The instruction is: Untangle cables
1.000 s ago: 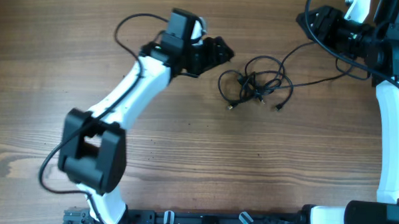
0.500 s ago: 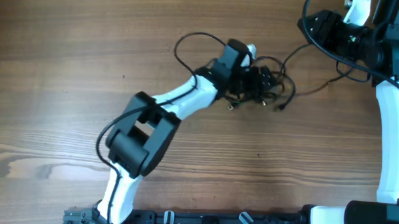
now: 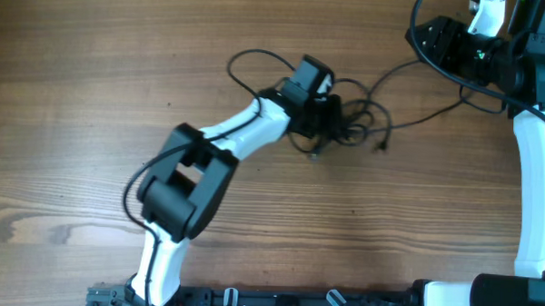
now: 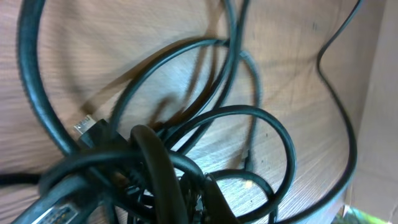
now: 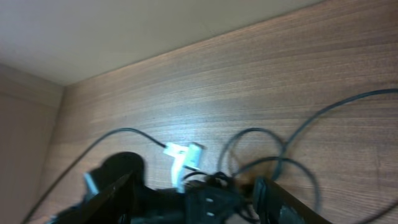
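The cables (image 3: pixel 357 118) lie in a black tangle at the upper middle of the wooden table (image 3: pixel 93 92), with one strand (image 3: pixel 419 117) trailing right toward the right arm. My left gripper (image 3: pixel 333 117) is down in the tangle's left side. In the left wrist view the left gripper (image 4: pixel 202 186) is shut on the cables (image 4: pixel 283 130), whose loops wrap over its fingers; a small plug (image 4: pixel 84 126) shows at the left. My right gripper (image 5: pixel 193 186) hangs open and apart from them at the far right, nothing between its fingers; cable loops (image 5: pixel 339 104) lie beyond.
The right arm (image 3: pixel 527 162) runs along the table's right edge. The left arm's own thicker wire (image 3: pixel 248 61) loops above its wrist. Two loose plug ends (image 3: pixel 380 146) stick out below the tangle. A pale wall borders the table's far edge (image 5: pixel 155 25).
My left arm swung right from the upper left into the tangle and its gripper shut on the cables, dragging them slightly left. The right arm barely moved.
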`<act>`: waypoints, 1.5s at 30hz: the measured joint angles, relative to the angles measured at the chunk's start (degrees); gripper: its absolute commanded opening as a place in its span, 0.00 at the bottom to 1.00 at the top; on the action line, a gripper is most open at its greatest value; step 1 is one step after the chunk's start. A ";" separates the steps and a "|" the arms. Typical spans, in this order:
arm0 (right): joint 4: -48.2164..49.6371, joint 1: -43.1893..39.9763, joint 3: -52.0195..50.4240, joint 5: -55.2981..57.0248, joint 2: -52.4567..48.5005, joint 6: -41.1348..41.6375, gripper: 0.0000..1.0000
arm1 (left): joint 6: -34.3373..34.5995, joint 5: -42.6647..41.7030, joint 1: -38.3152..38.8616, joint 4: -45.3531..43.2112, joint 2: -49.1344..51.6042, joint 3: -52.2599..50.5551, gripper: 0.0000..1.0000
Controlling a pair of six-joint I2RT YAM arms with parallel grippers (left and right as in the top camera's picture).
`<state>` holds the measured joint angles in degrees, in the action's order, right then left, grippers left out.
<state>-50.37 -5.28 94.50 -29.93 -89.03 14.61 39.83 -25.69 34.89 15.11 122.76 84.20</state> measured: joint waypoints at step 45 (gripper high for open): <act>6.12 23.71 -0.35 -7.23 -10.25 -10.10 0.27 | 52.70 -22.77 -21.40 10.21 -24.06 -0.55 0.04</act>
<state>-44.25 18.44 94.15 -37.17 -99.29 4.51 92.53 -48.47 13.50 25.32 98.70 83.66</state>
